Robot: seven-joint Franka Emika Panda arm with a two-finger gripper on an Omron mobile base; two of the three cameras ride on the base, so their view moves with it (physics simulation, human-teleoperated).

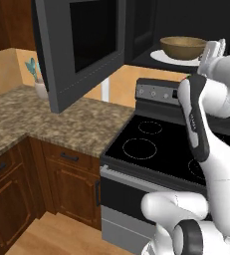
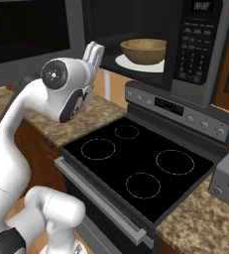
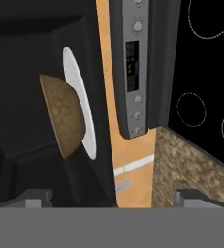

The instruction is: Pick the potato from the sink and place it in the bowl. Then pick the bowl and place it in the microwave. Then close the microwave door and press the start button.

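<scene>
Claw [image 3: 113,198] spread empty, bowl [image 2: 143,50] on microwave [image 2: 195,44] turntable plate [image 2: 136,63]

Tan-brown bowl [image 2: 143,50] on white turntable plate [image 2: 136,64] in black microwave [image 2: 195,44], black stove cooktop [image 2: 136,163] with thin white ring outlines, speckled brown-beige granite bench [image 1: 47,119], reddish-brown wood cabinets [image 1: 66,179], white arm [image 2: 17,129] with dark joints.

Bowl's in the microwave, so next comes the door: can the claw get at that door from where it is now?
Probably yes: the microwave door hangs wide open to the left, the open claw holds nothing, and only air lies between them.
</scene>
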